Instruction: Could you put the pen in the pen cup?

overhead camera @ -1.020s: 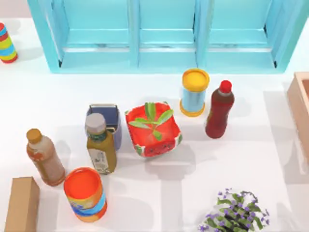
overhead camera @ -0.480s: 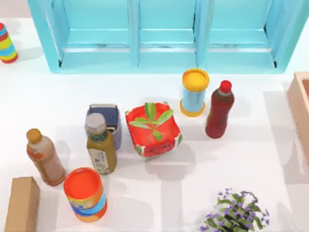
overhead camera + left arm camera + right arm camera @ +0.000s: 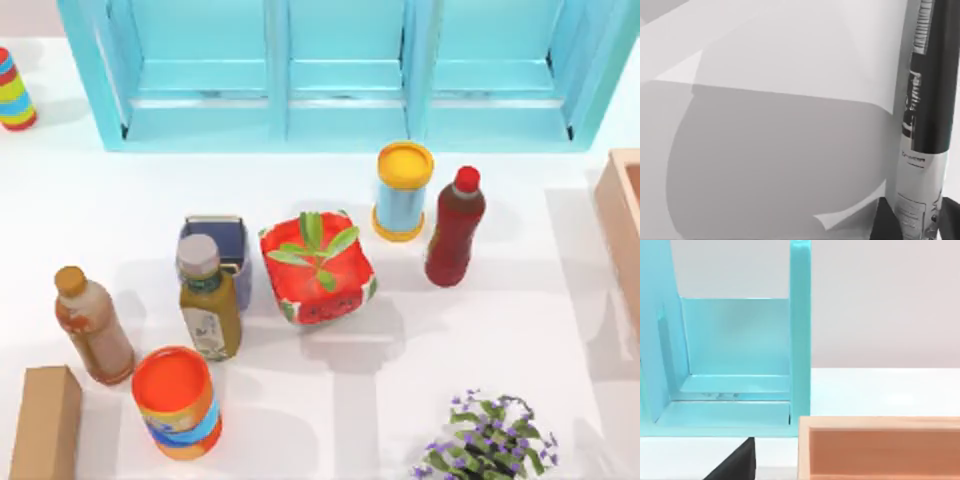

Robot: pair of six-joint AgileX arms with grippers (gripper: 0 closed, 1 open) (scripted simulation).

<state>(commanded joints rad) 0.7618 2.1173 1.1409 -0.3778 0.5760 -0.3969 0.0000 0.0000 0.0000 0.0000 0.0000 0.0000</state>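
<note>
pen [image 3: 927, 100]: slim black-and-white barrel, upright in the left wrist view, dark fingers [image 3: 885, 222] flanking its base; looks pinched
pen cup [image 3: 215, 255]: table, left of red pot [image 3: 318, 268], behind green bottle [image 3: 208, 305]
handling: judged light, stiff, slick; grip mid-barrel
writing: barrel print unreadable
right fingers: cannot tell

The red square plant pot [image 3: 320, 268] with its green sprig stands mid-bench [image 3: 480, 320]. Just right of it and farther back stands a yellow-lidded light blue can [image 3: 403, 190], with a red-capped dark red bottle [image 3: 454, 228] beside that. Left of the pot and nearer stands a grey-capped green bottle [image 3: 208, 300]; farther left, an amber bottle [image 3: 92, 326], an orange can [image 3: 176, 400] and a cardboard box [image 3: 45, 422]. Behind the pot runs a light blue shelf unit [image 3: 340, 70]. Purple flowers [image 3: 488, 436] lie right of the pot, at the near edge.
</note>
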